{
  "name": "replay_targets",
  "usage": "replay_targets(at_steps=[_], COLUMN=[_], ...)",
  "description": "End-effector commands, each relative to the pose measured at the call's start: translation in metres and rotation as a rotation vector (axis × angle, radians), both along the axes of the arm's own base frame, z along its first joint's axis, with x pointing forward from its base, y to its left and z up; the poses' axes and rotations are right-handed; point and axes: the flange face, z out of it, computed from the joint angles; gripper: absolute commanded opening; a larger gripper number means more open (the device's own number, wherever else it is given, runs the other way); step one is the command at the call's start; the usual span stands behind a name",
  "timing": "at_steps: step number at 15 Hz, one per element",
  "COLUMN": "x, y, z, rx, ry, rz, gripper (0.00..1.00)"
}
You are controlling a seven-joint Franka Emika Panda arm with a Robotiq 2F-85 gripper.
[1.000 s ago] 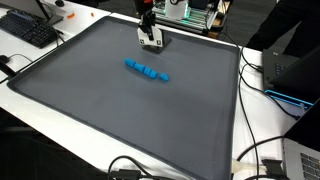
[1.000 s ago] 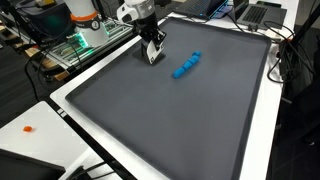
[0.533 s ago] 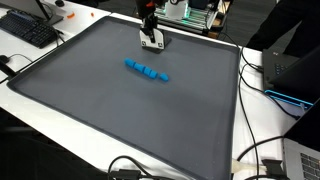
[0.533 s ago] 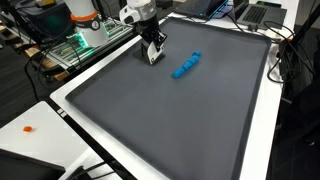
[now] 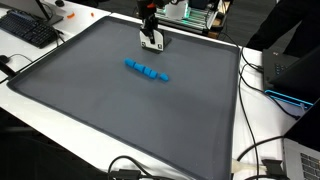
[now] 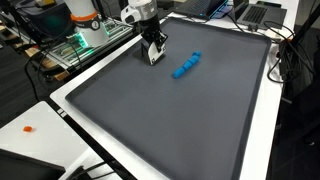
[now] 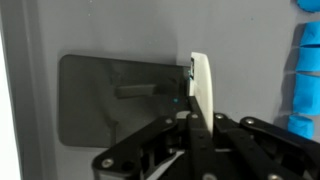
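Hardly anything has shifted since a second ago: the end effector (image 5: 151, 44) has sunk a touch toward the grey mat (image 5: 100, 115), and the row of blue blocks (image 5: 146, 71) lies where it lay. In both exterior views the end effector hangs low over the mat near its far edge, with the blocks near it but apart, at about 5 o'clock from it in an exterior view (image 6: 186, 66). In the wrist view they show only at the 3 o'clock edge (image 7: 306, 80). Judging from this, a good approach to the blocks would bring the tool square over the row first, with the jaws set across its narrow width, and only then lower it, since the row looks loose enough to scatter if nudged from the end. The wrist view shows one pale blade edge-on and no plain gap, so the end effector is clenched, though I cannot tell whether it holds anything. It touches no block. The mat lies on a white counter (image 6: 70, 106).
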Motion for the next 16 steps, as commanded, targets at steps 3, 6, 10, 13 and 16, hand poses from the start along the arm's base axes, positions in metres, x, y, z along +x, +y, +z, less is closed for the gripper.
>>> replay_targets(at_steps=[3,6,10,13,16], x=[-0.005,-0.006,-0.007,-0.007,-0.005], y=[0.004,0.004,0.003,0.003,0.003], z=[-0.009,-0.010,-0.013,-0.008,-0.003], rx=[-0.017,-0.020,-0.027,-0.039,-0.053], ry=[0.013,0.017,0.024,0.014,0.007], rz=[-0.005,-0.009,-0.008,0.001,0.015], gripper=[0.04,0.32,0.63,0.86,1.00])
